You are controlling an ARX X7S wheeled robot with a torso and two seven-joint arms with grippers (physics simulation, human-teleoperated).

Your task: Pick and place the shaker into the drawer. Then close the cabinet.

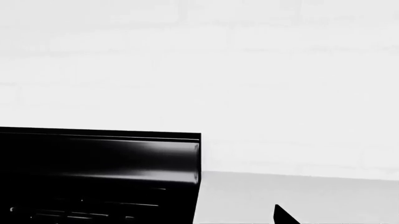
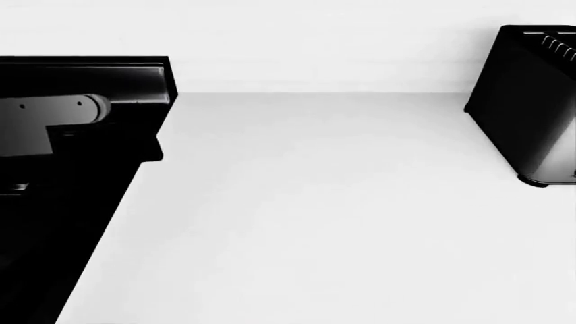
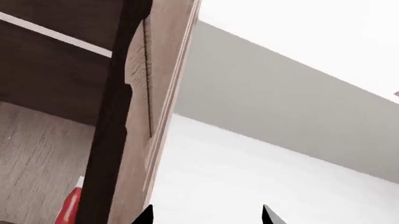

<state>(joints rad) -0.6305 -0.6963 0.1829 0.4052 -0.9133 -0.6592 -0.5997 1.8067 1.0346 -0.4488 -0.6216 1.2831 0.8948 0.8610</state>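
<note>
The shaker shows in part in the right wrist view. In the right wrist view, light brown wood-grain panels (image 3: 37, 154) with darker walls above look like the open drawer. A dark bar (image 3: 112, 116) and a profiled wood front (image 3: 156, 84) cross in front of them. My right gripper (image 3: 206, 217) is open and empty, with both fingertips beside that wood front, over a white surface. My left gripper (image 1: 209, 219) shows one dark fingertip (image 1: 283, 215). The other is lost against a black appliance. The left gripper looks open and holds nothing. The left arm (image 2: 54, 115) lies over the black stove.
A black stove with a raised back panel (image 2: 90, 74) fills the left of the head view and also shows in the left wrist view (image 1: 100, 158). A black toaster (image 2: 531, 101) stands at the right on the white counter (image 2: 315, 202). The red shaker (image 3: 68, 205) lies in the wood compartment.
</note>
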